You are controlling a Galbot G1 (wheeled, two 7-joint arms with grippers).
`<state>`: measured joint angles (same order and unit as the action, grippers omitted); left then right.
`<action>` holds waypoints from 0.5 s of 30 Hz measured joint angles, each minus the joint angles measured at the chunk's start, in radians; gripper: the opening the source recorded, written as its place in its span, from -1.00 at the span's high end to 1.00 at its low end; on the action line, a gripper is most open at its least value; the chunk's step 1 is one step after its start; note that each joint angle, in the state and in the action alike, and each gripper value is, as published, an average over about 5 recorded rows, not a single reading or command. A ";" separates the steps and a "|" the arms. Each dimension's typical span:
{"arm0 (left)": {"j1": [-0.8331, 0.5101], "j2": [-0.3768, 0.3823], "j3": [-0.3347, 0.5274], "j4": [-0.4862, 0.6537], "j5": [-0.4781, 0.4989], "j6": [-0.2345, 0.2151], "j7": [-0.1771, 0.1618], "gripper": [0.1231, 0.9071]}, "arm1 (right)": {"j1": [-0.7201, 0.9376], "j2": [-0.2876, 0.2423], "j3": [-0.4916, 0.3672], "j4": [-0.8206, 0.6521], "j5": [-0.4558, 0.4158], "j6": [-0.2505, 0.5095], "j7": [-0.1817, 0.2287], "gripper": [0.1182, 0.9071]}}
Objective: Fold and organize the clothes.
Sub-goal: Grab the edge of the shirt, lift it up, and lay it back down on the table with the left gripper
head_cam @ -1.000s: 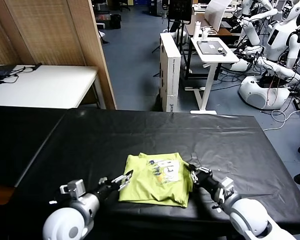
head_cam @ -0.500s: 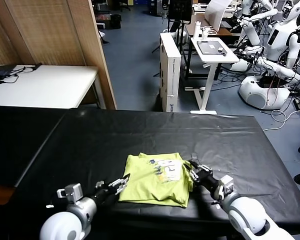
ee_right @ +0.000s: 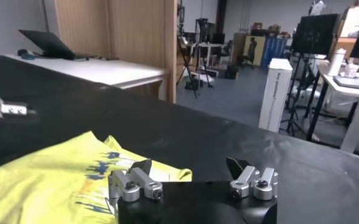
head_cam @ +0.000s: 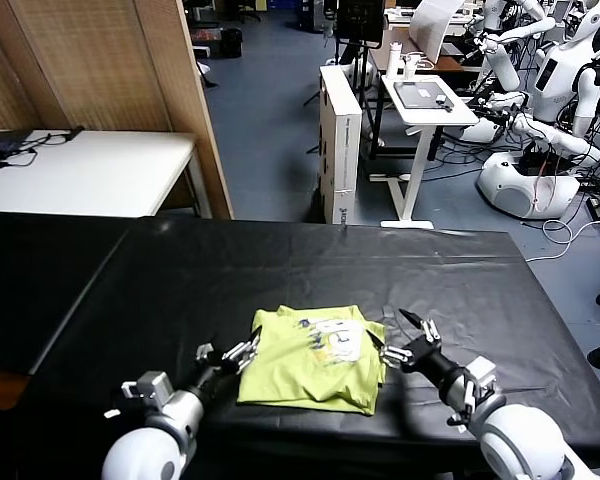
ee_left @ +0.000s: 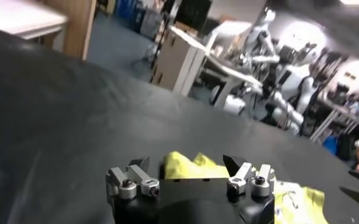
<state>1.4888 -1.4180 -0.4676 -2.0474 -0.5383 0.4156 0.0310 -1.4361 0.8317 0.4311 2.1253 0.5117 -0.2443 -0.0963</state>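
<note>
I see a folded lime T-shirt (head_cam: 313, 359), soft and light; my left gripper (head_cam: 241, 352) at nine o'clock and right gripper (head_cam: 404, 341) at three gape empty. I'd pinch an edge.

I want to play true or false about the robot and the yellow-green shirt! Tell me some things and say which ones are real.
1. The T-shirt lies folded on the black table. True.
2. The right gripper is pinching the shirt. False: its jaws stand open beside the shirt's edge.
3. The left gripper is open at the shirt's other side. True.
4. The shirt hangs off the table. False: it lies wholly on the tabletop.
5. A white print shows on the shirt's top. True.
</note>
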 joint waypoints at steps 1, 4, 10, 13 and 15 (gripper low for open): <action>-0.001 -0.003 0.001 0.006 0.001 -0.001 0.000 -1.00 | 0.001 -0.001 0.000 0.000 0.001 0.000 0.000 -1.00; -0.005 -0.007 0.002 0.021 0.002 -0.002 0.001 -1.00 | 0.005 -0.003 0.000 0.000 0.002 -0.001 0.000 -1.00; -0.003 -0.016 0.004 0.035 -0.003 -0.002 -0.001 -1.00 | 0.005 -0.004 0.000 -0.002 0.003 -0.001 0.000 -1.00; 0.003 -0.028 0.006 0.040 -0.003 -0.003 0.000 -1.00 | 0.006 -0.004 0.000 -0.003 0.003 -0.001 0.000 -1.00; 0.007 -0.035 0.007 0.044 -0.003 -0.005 0.001 -1.00 | 0.007 -0.004 -0.001 -0.003 0.003 -0.001 0.000 -1.00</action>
<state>1.4956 -1.4527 -0.4603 -2.0031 -0.5411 0.4103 0.0324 -1.4288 0.8277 0.4303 2.1220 0.5147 -0.2454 -0.0961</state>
